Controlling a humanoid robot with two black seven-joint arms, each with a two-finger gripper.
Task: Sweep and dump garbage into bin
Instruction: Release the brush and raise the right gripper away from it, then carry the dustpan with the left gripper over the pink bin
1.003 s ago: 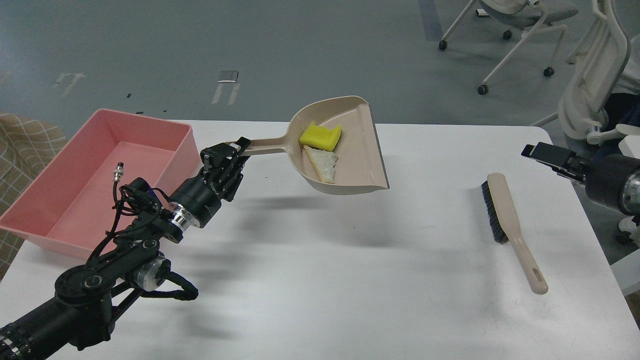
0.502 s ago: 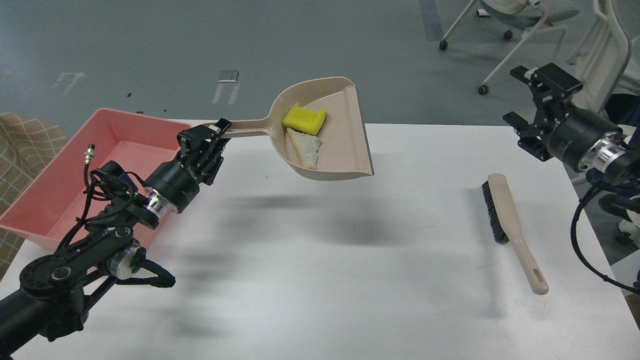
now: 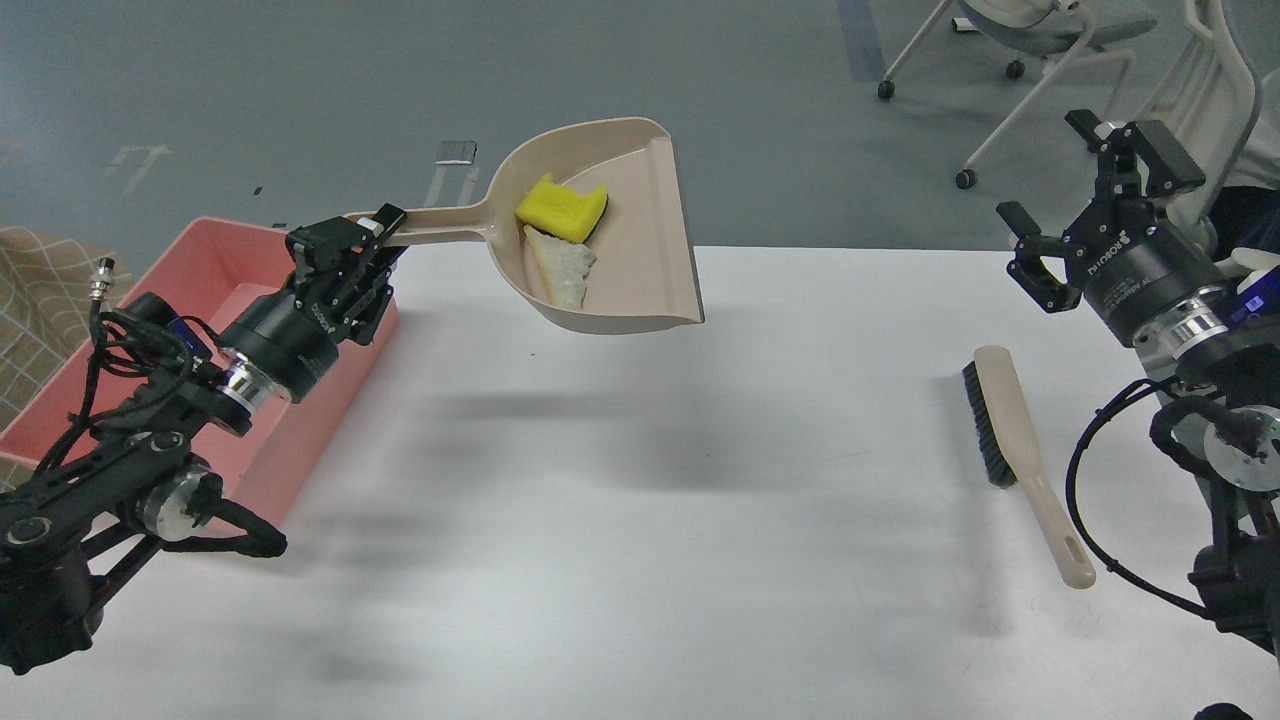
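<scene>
Head view, yellow sponge chunk, off-white crusty strip; beige dustpan

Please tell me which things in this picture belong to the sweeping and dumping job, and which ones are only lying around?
Part of the job: dustpan held by the left gripper; yellow sponge chunk; bread-like strip; pink bin; brush on the table.

Lying about: office chairs; checked cloth.
</scene>
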